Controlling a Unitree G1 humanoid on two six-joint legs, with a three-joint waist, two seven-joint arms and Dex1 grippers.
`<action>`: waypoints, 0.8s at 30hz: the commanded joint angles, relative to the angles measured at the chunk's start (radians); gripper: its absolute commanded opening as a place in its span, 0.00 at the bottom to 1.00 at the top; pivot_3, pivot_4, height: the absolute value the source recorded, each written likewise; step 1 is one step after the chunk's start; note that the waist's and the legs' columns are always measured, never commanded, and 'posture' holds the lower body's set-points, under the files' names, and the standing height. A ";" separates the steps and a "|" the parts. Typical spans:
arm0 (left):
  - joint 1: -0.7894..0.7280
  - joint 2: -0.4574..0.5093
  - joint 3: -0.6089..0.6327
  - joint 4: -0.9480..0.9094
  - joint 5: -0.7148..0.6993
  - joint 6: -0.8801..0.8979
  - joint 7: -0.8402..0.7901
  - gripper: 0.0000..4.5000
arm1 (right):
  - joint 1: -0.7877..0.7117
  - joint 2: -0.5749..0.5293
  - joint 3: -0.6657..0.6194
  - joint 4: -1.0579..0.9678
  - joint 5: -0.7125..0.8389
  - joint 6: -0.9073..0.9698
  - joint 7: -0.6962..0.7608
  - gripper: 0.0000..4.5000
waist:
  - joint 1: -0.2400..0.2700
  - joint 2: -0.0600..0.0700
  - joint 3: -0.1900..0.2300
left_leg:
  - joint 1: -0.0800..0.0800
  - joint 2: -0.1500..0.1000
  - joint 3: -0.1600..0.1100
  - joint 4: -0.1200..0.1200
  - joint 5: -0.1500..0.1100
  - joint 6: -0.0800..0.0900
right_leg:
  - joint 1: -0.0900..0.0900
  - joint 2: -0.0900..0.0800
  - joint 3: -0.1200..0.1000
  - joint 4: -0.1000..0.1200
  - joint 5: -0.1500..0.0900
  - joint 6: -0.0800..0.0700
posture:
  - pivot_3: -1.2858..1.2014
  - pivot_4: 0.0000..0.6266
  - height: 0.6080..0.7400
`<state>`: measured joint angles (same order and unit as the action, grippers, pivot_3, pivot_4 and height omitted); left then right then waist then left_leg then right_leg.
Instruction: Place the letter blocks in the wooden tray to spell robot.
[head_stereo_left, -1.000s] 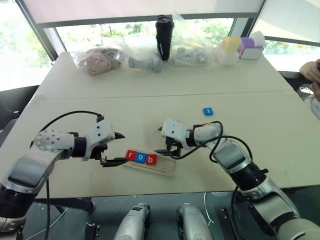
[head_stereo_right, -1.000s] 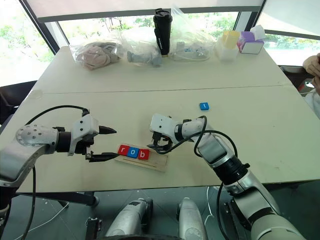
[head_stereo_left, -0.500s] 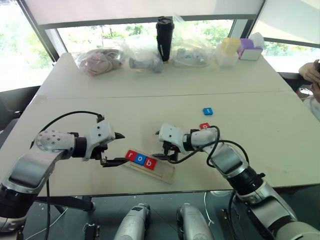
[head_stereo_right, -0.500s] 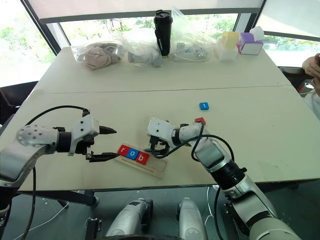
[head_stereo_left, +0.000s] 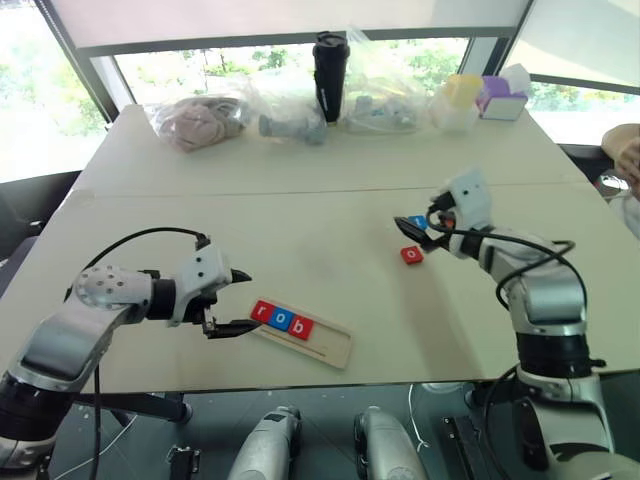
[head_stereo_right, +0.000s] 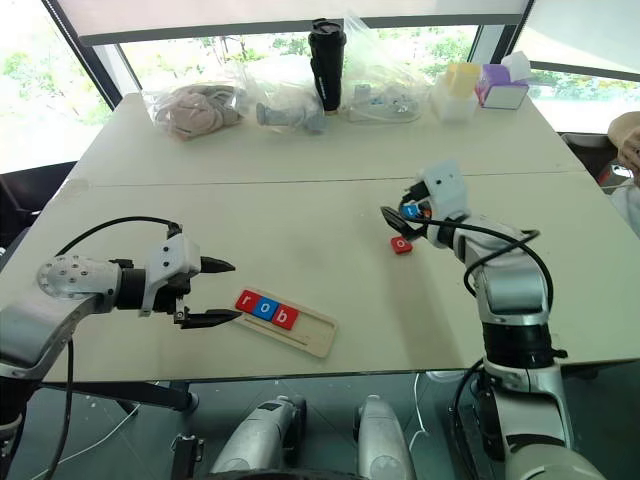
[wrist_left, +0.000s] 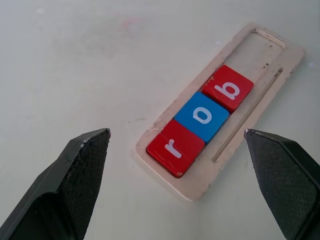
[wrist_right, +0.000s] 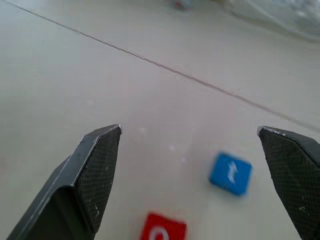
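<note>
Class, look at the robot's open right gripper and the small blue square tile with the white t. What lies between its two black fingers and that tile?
Nothing: in the right wrist view bare pale tabletop separates the open right gripper from the blue t tile.

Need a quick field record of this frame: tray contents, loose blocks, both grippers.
tray: wooden tray near the table's front edge, angled
in tray: red r, blue o, red b; two slots bare at the far end
loose blocks: red o and blue t on the table, apart
left gripper: open, empty, at the tray's r end
right gripper: open, empty, above the loose blocks
</note>
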<state>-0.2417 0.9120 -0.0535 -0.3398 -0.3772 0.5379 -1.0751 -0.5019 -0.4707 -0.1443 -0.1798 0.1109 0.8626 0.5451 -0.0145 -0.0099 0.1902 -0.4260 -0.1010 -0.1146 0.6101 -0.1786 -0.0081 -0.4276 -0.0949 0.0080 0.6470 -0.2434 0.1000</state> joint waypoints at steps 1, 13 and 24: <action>-0.008 -0.008 0.023 -0.036 -0.021 0.004 0.007 1.00 | 0.053 0.007 -0.056 -0.107 0.006 0.150 -0.092 0.99 | -0.001 0.000 0.000 | 0.000 0.000 0.000 0.000 0.000 0.000 | 0.000 0.000 0.000 0.000 0.000 0.000 | 0.52 0.24 1.00; -0.038 -0.018 -0.013 0.003 0.007 -0.016 -0.004 1.00 | 0.072 0.183 0.033 -0.081 0.026 0.266 -0.259 0.99 | 0.003 0.000 0.000 | 0.000 0.001 0.002 0.000 0.000 0.000 | 0.000 0.001 0.001 -0.001 0.000 -0.001 | 0.52 0.24 1.00; -0.032 -0.033 -0.027 -0.008 0.012 -0.007 0.010 1.00 | 0.077 0.155 0.082 -0.050 -0.016 0.236 -0.338 0.26 | 0.000 0.000 0.000 | 0.000 0.001 0.002 0.000 0.000 0.000 | 0.000 0.001 0.001 -0.001 0.000 -0.001 | 0.52 0.24 1.00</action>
<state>-0.2692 0.8826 -0.0706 -0.3238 -0.3694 0.5357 -1.0672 -0.4306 -0.3107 -0.0585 -0.2198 0.1100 1.1036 0.2283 -0.0143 -0.0098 0.1899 -0.4256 -0.0997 -0.1129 0.6105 -0.1785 -0.0081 -0.4271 -0.0936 0.0093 0.6455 -0.2432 0.0990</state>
